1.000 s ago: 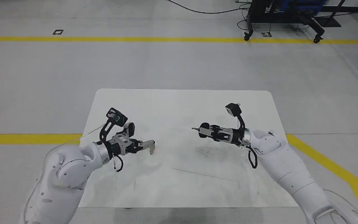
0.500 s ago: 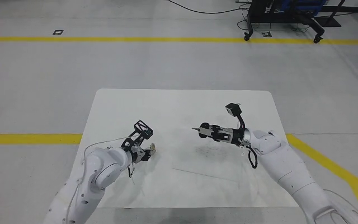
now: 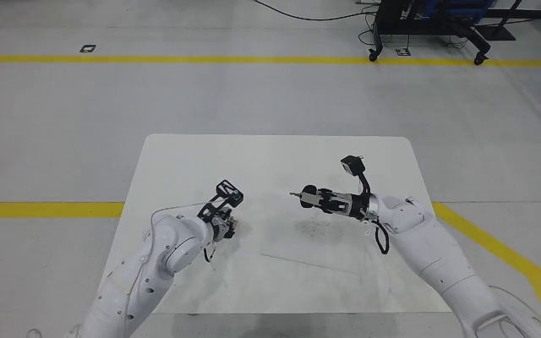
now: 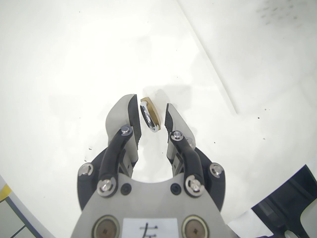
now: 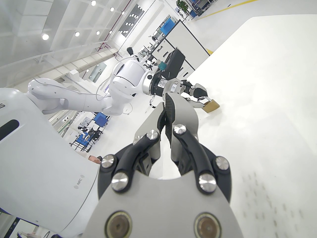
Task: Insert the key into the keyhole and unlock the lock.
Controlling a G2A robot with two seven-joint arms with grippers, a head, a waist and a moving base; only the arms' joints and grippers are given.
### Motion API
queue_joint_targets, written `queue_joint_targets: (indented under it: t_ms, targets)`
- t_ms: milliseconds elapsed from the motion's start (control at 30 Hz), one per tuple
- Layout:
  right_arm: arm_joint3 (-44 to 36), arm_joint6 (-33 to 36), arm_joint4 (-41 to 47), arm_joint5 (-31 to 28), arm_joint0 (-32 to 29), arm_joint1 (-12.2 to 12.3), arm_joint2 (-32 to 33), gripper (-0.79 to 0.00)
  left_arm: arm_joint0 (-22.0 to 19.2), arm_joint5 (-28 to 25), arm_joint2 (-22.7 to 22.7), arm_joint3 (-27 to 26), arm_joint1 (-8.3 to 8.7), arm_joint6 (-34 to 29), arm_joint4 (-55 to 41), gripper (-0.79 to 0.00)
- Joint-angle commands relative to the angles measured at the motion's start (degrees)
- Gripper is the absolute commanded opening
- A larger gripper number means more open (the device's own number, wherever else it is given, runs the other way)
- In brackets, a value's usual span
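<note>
Gleaming brass lock (image 4: 155,114) with chrome shackle (image 4: 147,120).

A white counter (image 3: 279,160) stands on a pale grey floor (image 3: 169,93) crossed by a yellow line (image 3: 211,59) beyond it. Farther off to the right stands a black wheeled frame (image 3: 431,29) with a black cable (image 3: 296,15) trailing nearby, and a small square plate (image 3: 88,48) sits in the floor at the left

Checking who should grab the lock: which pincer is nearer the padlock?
Left. The left pincer straddles the padlock, one open finger on either side. The right pincer hangs shut over the middle of the table, well apart from it.
</note>
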Motion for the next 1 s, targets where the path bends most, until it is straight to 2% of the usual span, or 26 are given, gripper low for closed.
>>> queue_joint_targets:
  t_ms: [0, 33, 767, 967]
  targets:
    - [0.0, 0.0, 0.0, 0.0, 0.0, 0.0, 0.0, -0.785, -0.2, 0.5, 0.2, 0.2, -0.11, -0.1, 0.1, -0.714]
    - [0.0, 0.0, 0.0, 0.0, 0.0, 0.0, 0.0, -0.785, -0.3, 1.0, 0.1, 0.2, -0.16, -0.1, 0.3, -0.785]
    - [0.0, 0.0, 0.0, 0.0, 0.0, 0.0, 0.0, -0.785, -0.8, 2.6, 1.1, -0.2, -0.64, -6.2, 3.5, -0.785]
    - [0.0, 0.0, 0.0, 0.0, 0.0, 0.0, 0.0, -0.785, 0.3, 2.8, -1.9, -3.5, -0.61, -3.6, -2.1, -0.785]
